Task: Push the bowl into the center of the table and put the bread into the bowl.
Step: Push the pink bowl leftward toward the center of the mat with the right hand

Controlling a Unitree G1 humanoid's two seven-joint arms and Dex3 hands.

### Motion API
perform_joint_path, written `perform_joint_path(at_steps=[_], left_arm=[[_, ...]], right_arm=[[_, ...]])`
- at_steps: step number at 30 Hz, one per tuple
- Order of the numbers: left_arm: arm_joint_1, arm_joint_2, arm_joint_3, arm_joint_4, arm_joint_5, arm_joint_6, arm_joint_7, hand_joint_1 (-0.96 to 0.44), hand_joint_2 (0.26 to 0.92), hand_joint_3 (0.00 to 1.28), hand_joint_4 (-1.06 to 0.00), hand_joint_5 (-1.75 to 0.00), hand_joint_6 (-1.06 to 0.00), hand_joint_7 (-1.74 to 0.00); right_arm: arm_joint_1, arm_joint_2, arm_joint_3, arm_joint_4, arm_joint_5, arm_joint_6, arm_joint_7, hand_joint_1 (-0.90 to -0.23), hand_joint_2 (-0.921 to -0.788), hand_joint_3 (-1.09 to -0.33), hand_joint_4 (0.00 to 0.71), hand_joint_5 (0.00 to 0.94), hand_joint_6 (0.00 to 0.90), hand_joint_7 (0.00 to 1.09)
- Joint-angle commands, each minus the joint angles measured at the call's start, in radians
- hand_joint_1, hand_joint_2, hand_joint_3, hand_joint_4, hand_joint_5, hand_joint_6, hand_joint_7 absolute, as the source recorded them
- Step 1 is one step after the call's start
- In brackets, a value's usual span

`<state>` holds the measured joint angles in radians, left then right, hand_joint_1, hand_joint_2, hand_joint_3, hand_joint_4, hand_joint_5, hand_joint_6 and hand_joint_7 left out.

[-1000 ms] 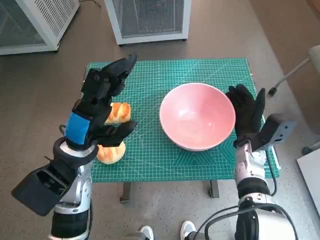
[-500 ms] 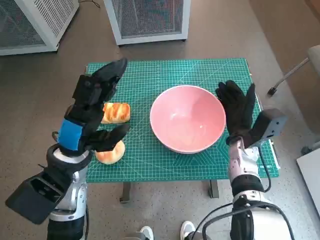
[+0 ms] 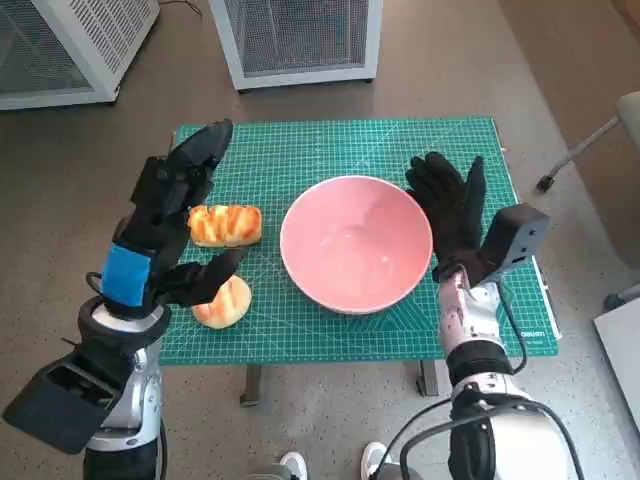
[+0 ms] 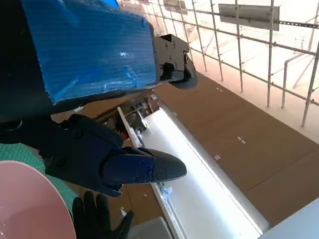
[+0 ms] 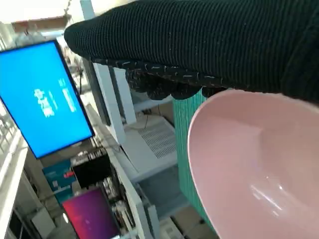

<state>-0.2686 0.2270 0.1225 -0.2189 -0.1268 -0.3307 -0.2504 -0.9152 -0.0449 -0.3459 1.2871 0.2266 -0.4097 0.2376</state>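
A large pink bowl [image 3: 355, 243] sits on the green cutting mat [image 3: 300, 150], a little right of its middle. My right hand [image 3: 448, 210] in the black glove lies flat against the bowl's right rim, fingers spread. The right wrist view shows the bowl [image 5: 254, 169] just under the glove [image 5: 209, 45]. Two pieces of bread lie on the mat's left part: a ridged loaf [image 3: 225, 224] and a round bun [image 3: 225, 303]. My left hand [image 3: 170, 215] hovers above them, fingers spread, holding nothing. The left wrist view shows its fingers [image 4: 119, 164] and the bowl's edge [image 4: 25, 204].
White perforated cabinets stand on the floor beyond the table, one at the far left [image 3: 70, 40] and one at the back middle [image 3: 295, 35]. A chair leg [image 3: 580, 150] shows at the right. The mat's front edge [image 3: 350, 350] lies close to my body.
My right hand has pushed the bowl leftward toward the mat's middle. My left hand has drifted left and toward me, uncovering the loaf.
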Motion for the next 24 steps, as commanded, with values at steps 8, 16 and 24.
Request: perform_joint_path(at_steps=[8,16,24], left_arm=[[0.000,0.004,-0.004,0.001,0.002,-0.005,0.002,-0.61,0.921,0.33,-0.26,-0.01,-0.17,-0.41],[-0.001,0.003,-0.004,0.009,0.002,-0.013,0.000,-0.61,0.921,0.33,-0.27,-0.01,-0.17,-0.40],[-0.008,0.007,0.003,0.034,0.004,-0.035,0.000,-0.60,0.921,0.33,-0.27,0.00,-0.17,-0.40]], right_arm=[[-0.020,-0.008,0.014,0.020,-0.038,0.038,-0.021,-0.356,-0.920,-0.560,0.473,0.004,0.247,0.53],[-0.030,-0.032,0.008,0.004,-0.038,0.004,-0.001,-0.354,-0.917,-0.562,0.480,0.006,0.241,0.52],[-0.037,-0.055,0.023,-0.048,-0.043,-0.109,0.037,-0.353,-0.895,-0.601,0.488,0.006,0.218,0.57]])
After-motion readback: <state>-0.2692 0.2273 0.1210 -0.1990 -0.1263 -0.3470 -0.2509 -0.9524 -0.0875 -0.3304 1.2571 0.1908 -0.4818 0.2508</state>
